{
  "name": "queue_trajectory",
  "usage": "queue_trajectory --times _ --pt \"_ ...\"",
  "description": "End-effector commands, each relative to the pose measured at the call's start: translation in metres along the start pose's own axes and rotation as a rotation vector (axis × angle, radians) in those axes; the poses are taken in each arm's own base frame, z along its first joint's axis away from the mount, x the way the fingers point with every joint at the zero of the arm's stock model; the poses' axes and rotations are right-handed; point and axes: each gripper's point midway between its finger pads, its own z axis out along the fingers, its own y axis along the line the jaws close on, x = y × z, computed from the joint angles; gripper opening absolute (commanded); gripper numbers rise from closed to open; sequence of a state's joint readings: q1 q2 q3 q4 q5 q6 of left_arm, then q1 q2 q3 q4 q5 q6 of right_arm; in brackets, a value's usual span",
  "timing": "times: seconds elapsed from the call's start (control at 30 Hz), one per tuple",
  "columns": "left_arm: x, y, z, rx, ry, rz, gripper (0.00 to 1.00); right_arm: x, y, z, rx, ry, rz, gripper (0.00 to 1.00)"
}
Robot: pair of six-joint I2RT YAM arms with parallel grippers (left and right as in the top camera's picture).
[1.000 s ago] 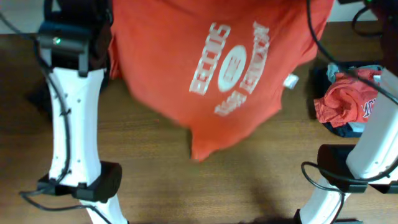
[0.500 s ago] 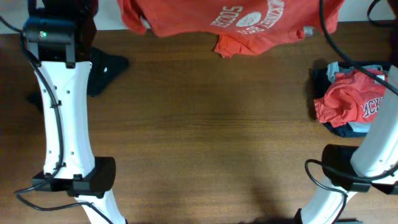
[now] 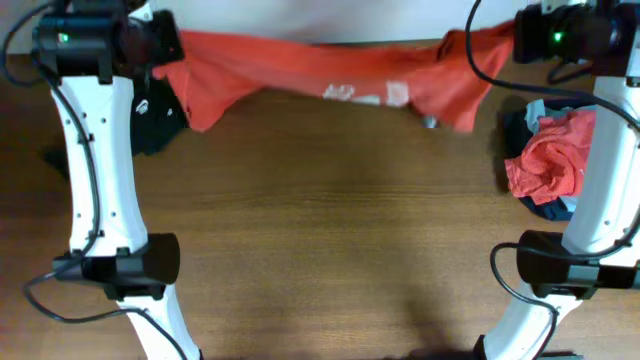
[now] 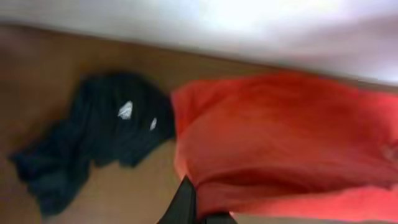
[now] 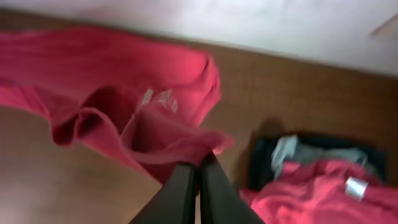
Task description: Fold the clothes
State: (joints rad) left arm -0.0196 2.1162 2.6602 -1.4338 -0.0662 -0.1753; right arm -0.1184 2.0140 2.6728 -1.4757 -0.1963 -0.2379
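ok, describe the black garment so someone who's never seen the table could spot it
Start at the wooden table and go to its far left corner, beside the left arm. The black garment lies crumpled there, next to the left end of the orange-red T-shirt. It is black with small white marks and lies alone; the heap on the right is topped with red cloth.

We take this for a robotics lab bench, not a home. Two white arms, the left arm (image 3: pixel 95 170) and the right arm (image 3: pixel 612 170), rise from black bases at the near edge of a bare wooden table (image 3: pixel 330 240). Black cables (image 3: pixel 497 277) trail off them and a green light (image 3: pixel 66 38) glows up top. Behind is a plain white wall (image 4: pixel 249 25). The only household things are an orange-red T-shirt (image 3: pixel 300 75) and a heap of clothes (image 3: pixel 550 165).
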Motion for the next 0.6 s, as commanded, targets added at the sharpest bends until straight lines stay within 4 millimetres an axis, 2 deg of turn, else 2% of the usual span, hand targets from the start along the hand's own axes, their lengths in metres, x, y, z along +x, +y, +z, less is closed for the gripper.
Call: queue_trajectory --times 0.0,0.07,0.2,0.33,0.43,0.53,0.57 --pt "0.016 0.003 0.012 -0.013 0.075 0.012 0.01 0.011 0.003 -0.006 -0.022 0.036 0.025 0.04" --pt "0.027 0.005 0.017 -0.021 0.129 0.015 0.01 0.026 0.007 -0.007 -0.036 0.098 0.038 0.04" --pt "0.044 0.007 0.014 -0.032 0.195 0.020 0.01 0.050 0.016 -0.011 -0.074 0.196 0.062 0.04" --pt "0.064 0.011 0.009 -0.047 0.280 0.026 0.01 0.048 0.022 -0.012 -0.099 0.188 0.141 0.04" --pt "0.066 0.003 0.008 -0.002 0.292 0.033 0.01 0.047 0.023 -0.017 -0.095 0.180 0.171 0.04" --pt "0.067 -0.005 0.005 0.019 0.289 0.043 0.01 0.044 0.025 -0.030 -0.088 0.154 0.168 0.04" --pt "0.068 -0.011 0.002 0.039 0.286 0.052 0.01 0.045 0.025 -0.041 -0.074 0.139 0.164 0.04"
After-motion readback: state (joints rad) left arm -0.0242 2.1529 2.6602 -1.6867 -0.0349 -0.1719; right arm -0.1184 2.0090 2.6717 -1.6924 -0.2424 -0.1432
